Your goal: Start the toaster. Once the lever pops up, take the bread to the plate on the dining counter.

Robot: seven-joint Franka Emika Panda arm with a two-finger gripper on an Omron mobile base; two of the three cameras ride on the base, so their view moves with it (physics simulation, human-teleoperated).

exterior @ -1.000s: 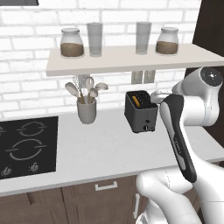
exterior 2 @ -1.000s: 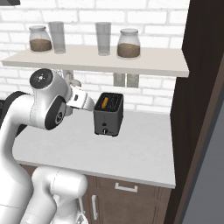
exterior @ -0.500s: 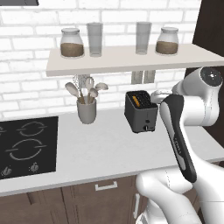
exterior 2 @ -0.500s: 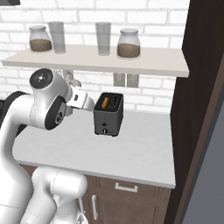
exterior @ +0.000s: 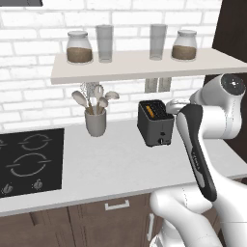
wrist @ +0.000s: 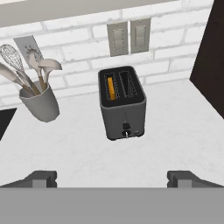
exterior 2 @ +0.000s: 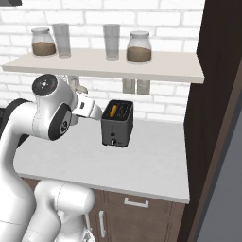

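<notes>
The dark grey toaster [exterior: 155, 123] [exterior 2: 117, 124] [wrist: 122, 103] stands on the white worktop near the brick wall. Its narrow face, with a small lever and knob [wrist: 126, 127], is turned toward me. The bread [wrist: 111, 87] [exterior: 151, 112] [exterior 2: 112, 112] sits upright in the left slot, with only its yellow-orange top edge showing. My gripper [wrist: 113, 179] hangs above and in front of the toaster, well apart from it. It is open wide with nothing between its fingertips [wrist: 41, 178]. The plate and the dining counter are out of view.
A grey utensil holder [exterior: 96, 120] [wrist: 39, 103] stands left of the toaster, and a black hob [exterior: 29, 159] lies farther left. A shelf [exterior: 135, 62] with jars and glasses runs above. A tall dark cabinet [exterior 2: 217, 118] closes off the right side.
</notes>
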